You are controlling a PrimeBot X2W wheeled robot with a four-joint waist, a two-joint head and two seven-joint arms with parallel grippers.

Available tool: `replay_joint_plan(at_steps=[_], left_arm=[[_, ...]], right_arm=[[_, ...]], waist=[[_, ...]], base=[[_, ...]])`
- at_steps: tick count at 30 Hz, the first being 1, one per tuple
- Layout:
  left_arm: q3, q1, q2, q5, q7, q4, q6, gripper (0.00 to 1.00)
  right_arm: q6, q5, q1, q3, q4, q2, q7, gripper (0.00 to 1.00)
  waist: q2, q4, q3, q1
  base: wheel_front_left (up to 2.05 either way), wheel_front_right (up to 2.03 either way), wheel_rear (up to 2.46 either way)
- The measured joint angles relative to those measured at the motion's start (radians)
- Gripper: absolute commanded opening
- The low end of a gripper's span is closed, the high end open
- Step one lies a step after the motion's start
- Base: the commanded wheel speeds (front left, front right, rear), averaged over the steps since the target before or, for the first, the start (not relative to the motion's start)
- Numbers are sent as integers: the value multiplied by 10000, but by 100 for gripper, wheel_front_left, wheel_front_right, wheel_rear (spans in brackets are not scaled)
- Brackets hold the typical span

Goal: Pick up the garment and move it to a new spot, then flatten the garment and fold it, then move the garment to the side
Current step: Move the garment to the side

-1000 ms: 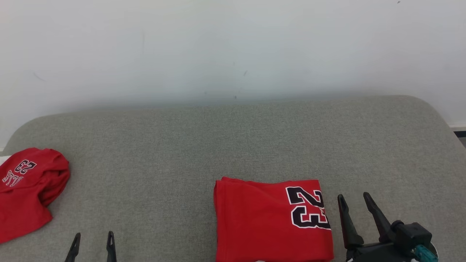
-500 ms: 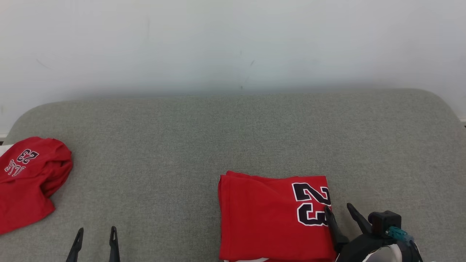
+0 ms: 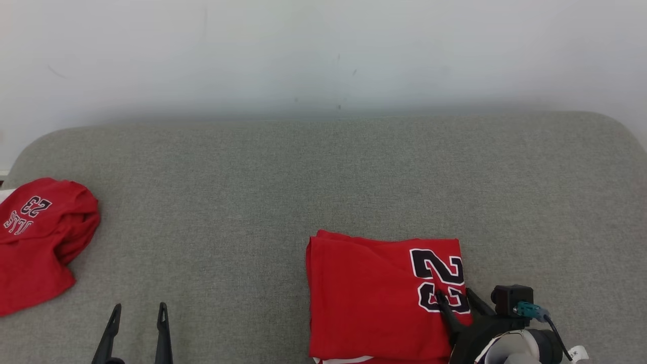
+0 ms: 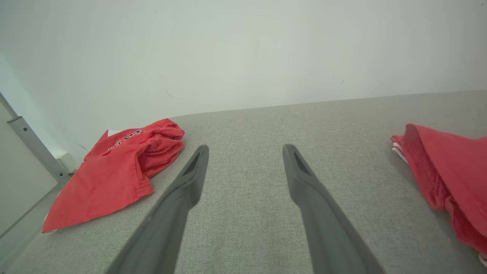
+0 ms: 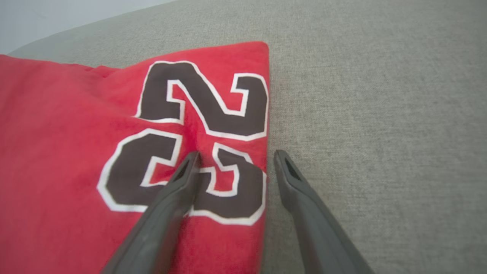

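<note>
Change: the right gripper (image 3: 455,294) was beside the right edge of the folded red jersey with the black "23" (image 3: 374,298) and now straddles that edge, at the lower right of the head view. The camera also shifted a bit, so the cloth itself probably hasn't moved. In the right wrist view, one finger of the right gripper (image 5: 236,156) lies over the numeral and the other over the bare grey upholstered surface (image 5: 380,95). The jaws are spread wide and hold nothing.

Meaning: the fold looks done. This reads as lining up a pinch on the edge for the final move to the side.

The left gripper (image 3: 140,306) is at the lower left, also wide and empty, over bare fabric.

Orientation: the jersey lies flat at lower centre-right, a near-square rectangle slightly longer left to right. Its lower edge meets the frame bottom, so the long axis is uncertain. The digit row runs up and down the frame along the right edge. Loose layered edges show at the upper left.

A crumpled red garment (image 3: 40,242) sits at far left, well apart.
</note>
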Motion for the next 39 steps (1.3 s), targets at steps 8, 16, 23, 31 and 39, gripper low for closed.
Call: replay_joint_plan(at_steps=[8, 16, 23, 31, 39], left_arm=[[111, -4, -6, -71, 0, -35, 88, 100], [-184, -472, -86, 0, 0, -134, 81, 100], [-518, -1424, -69, 82, 0, -299, -94, 100], [-644, -2198, -17, 159, 0, -1032, -94, 100], [-439, -2522, 242, 324, 0, -2245, 121, 100]], right_arm=[[0, 1135, -621, 709, 249, -13, 86, 0], [0, 1576, -2754, 1419, 190, -999, 205, 0], [0, 1964, -4261, 1565, 240, -2554, 113, 0], [0, 2230, -5680, 1668, 384, -4119, 61, 0], [0, 2247, -7310, 1776, 667, -5273, 107, 0]], waist=[[0, 9, 167, -1], [1, -181, 895, -1], [1, -223, 1890, -1], [2, -266, 3099, 1], [2, -529, 4452, 0]], base=[[0, 0, 0], [0, 0, 0], [0, 0, 0], [0, 0, 0], [0, 0, 0]])
